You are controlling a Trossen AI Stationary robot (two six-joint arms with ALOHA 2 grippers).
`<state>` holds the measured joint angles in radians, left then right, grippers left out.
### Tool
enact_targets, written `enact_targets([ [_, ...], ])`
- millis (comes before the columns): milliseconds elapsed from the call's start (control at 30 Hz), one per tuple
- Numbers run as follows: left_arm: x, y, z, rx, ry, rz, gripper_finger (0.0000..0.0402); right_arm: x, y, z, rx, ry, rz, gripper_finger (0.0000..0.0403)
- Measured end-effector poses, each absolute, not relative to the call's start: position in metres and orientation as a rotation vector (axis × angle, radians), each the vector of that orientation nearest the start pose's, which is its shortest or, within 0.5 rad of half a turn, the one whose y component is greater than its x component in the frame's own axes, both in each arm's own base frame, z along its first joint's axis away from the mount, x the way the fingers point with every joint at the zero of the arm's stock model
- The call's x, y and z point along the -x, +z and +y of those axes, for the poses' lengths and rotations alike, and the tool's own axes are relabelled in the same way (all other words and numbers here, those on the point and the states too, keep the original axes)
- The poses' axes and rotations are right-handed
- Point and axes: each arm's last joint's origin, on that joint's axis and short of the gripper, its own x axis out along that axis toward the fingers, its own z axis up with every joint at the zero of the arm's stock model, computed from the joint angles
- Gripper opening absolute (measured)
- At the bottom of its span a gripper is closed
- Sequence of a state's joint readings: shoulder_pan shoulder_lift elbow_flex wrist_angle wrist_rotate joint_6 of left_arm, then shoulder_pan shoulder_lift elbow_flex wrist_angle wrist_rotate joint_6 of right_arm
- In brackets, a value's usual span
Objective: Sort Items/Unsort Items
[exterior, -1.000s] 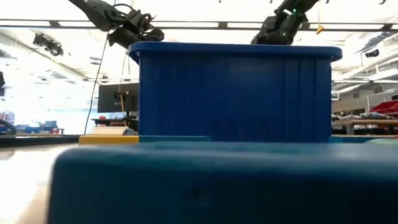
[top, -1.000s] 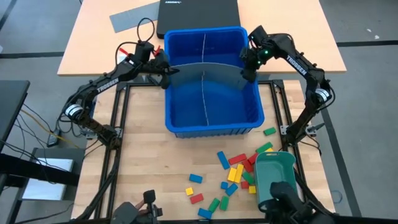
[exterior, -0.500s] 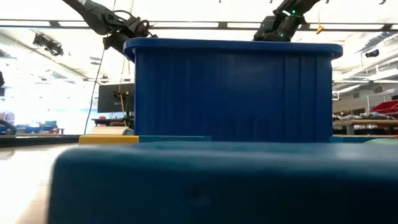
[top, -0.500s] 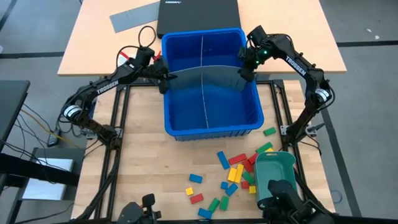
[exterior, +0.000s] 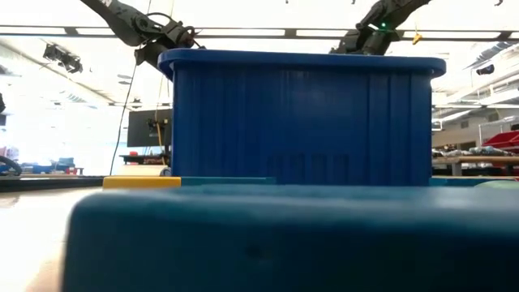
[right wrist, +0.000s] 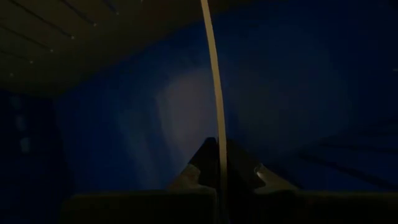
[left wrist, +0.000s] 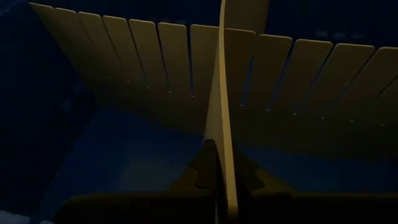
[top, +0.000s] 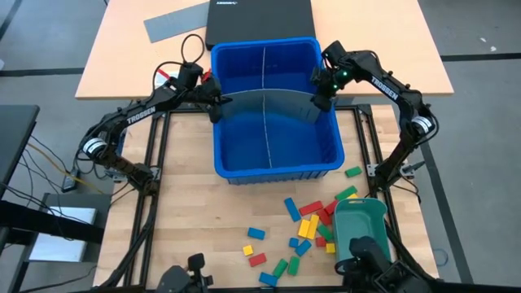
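Several red, yellow, green and blue blocks [top: 309,221] lie flat on the wooden table near its front right, beside a teal tray [top: 358,221]. A blue bin [top: 277,171] stands mid-table. A grey slotted divider sheet [top: 269,102] spans it crosswise, bowed toward the far side, and crosses a second, lengthwise divider [top: 267,69]. My left gripper [top: 216,99] is shut on the sheet's left end and my right gripper [top: 319,99] on its right end, both at the bin's rim. My left gripper pinches the crosswise sheet's left end [left wrist: 225,155] between its two fingers [left wrist: 200,174]. It comes slanting down from the table's left, with the sheet standing on edge between them. My right gripper pinches the same sheet's right end [right wrist: 217,124] between its two fingers [right wrist: 258,177]. It comes steeply down from the table's right, and the sheet stands on edge, bowed between the two holds.
A light wooden table lies beyond the bin, with a black case [top: 256,20] and a loose grey sheet [top: 175,23] on it. Cables [top: 191,41] lie by the left arm. Bare tabletop lies left of the blocks.
Both grippers have sunk a little with the divider sheet, which now sits lower inside the bin. In the low view the right gripper has dropped nearer the rim. The bin's left near corner has shifted slightly toward the table's left.
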<state>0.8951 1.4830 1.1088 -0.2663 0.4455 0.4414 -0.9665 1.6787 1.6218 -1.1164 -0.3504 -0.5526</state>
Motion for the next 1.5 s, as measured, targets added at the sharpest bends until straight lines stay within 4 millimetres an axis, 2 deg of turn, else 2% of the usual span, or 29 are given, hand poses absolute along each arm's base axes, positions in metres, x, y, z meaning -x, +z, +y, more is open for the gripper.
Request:
enact_targets([
  [133,-0.215,0.284,0.242,0.024,0.324,0.57,0.0012,-0.197,0.337,-0.268,-0.245,-0.297,1.03,0.0015],
  [300,-0.217,0.304,0.244,0.09,0.342,0.564,0.0035,-0.196,0.355,-0.269,-0.213,-0.369,1.027,0.0068],
  [500,-0.217,0.328,0.244,0.106,0.35,0.565,0.0075,-0.192,0.355,-0.272,-0.225,-0.389,1.029,0.0123],
  [633,-0.216,0.344,0.243,0.094,0.352,0.552,0.0092,-0.19,0.355,-0.273,-0.235,-0.39,1.033,0.0129],
  [800,-0.217,0.366,0.242,0.031,0.319,0.484,0.0094,-0.189,0.355,-0.272,-0.243,-0.38,1.04,0.0113],
  [1000,-0.221,0.342,0.243,0.088,0.288,0.635,0.0091,-0.189,0.355,-0.271,-0.246,-0.372,1.036,0.0077],
  [1167,-0.227,0.336,0.24,0.096,0.278,0.678,0.01,-0.189,0.355,-0.27,-0.248,-0.369,1.037,0.0055],
  [1333,-0.23,0.325,0.24,-0.036,0.342,0.837,0.0094,-0.189,0.356,-0.27,-0.24,-0.364,1.037,0.0039],
  [1500,-0.238,0.319,0.236,-0.171,0.343,0.929,0.0054,-0.189,0.356,-0.27,-0.204,-0.341,1.041,0.0011],
])
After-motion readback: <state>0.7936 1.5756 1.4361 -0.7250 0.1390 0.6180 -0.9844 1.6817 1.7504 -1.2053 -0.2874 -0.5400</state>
